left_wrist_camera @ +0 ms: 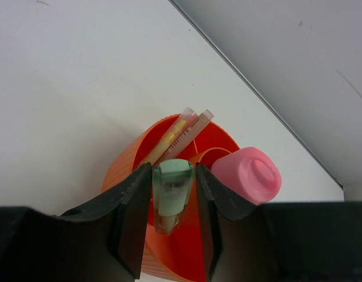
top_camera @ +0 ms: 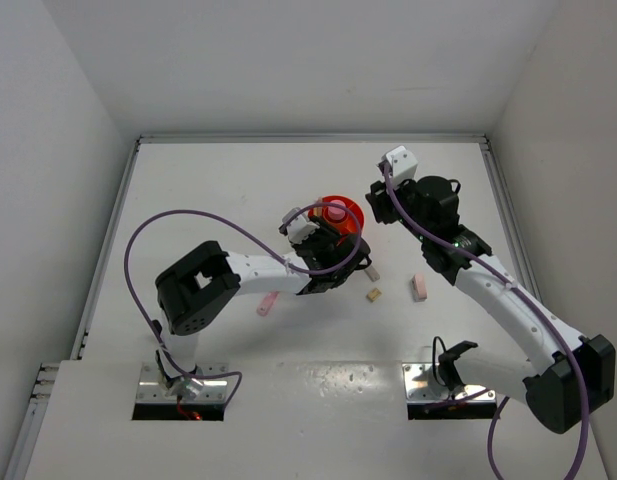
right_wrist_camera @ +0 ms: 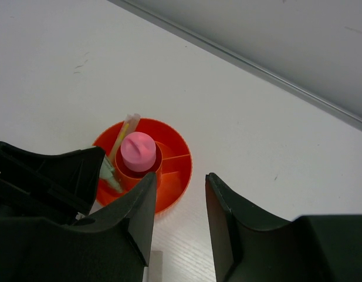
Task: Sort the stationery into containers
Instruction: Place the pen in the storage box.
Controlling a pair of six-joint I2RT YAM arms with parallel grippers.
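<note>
While left fingers (left_wrist_camera: 131, 226) pinch one green eraser (left_wrist_camera: 172, 183) over one organiser (left_wrist_camera: 125, 171), right fingers (right_wrist_camera: 134, 220) spread, four items (top_camera: 420, 287) loose

Left arm (top_camera: 258, 268) extended forward; left gripper (left_wrist_camera: 173, 171) points nearly level, fingers pinching green eraser (left_wrist_camera: 172, 189). Right arm (top_camera: 508, 300) bent; right gripper (right_wrist_camera: 181, 179) spread, empty.

The organiser (left_wrist_camera: 125, 171) is bright orange, with fine vertical ribbing on its outer wall. The tube cap (left_wrist_camera: 246, 174) is bubblegum pink. The mint-green eraser (left_wrist_camera: 172, 187) carries small dark print. The two thin pens (left_wrist_camera: 172, 134) are cream-yellow and pale pink. The table (top_camera: 238, 180) is white, the pink eraser (top_camera: 420, 287) pastel and the small cube (top_camera: 372, 294) tan. The cables (top_camera: 127, 258) are purple.
</note>
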